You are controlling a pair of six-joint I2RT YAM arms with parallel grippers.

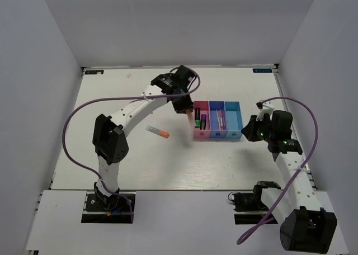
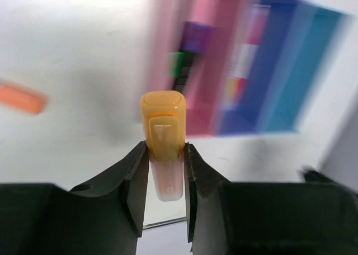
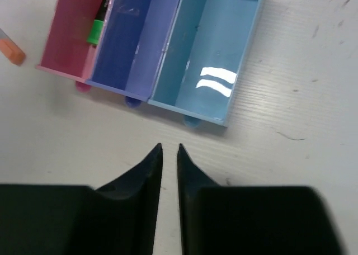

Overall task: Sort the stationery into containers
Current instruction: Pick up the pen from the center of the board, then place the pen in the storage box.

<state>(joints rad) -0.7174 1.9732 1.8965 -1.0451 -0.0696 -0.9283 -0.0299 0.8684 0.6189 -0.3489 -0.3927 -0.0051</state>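
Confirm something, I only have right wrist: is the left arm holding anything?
Observer: Yes, the left fingers are shut on an orange-capped highlighter.
Operator: Where, relative to the bins?
Observer: Top view: just left of the pink bin, near its middle.
Operator: What's in the blue-purple bin, far end?
Observer: Some thin pens; count unclear.
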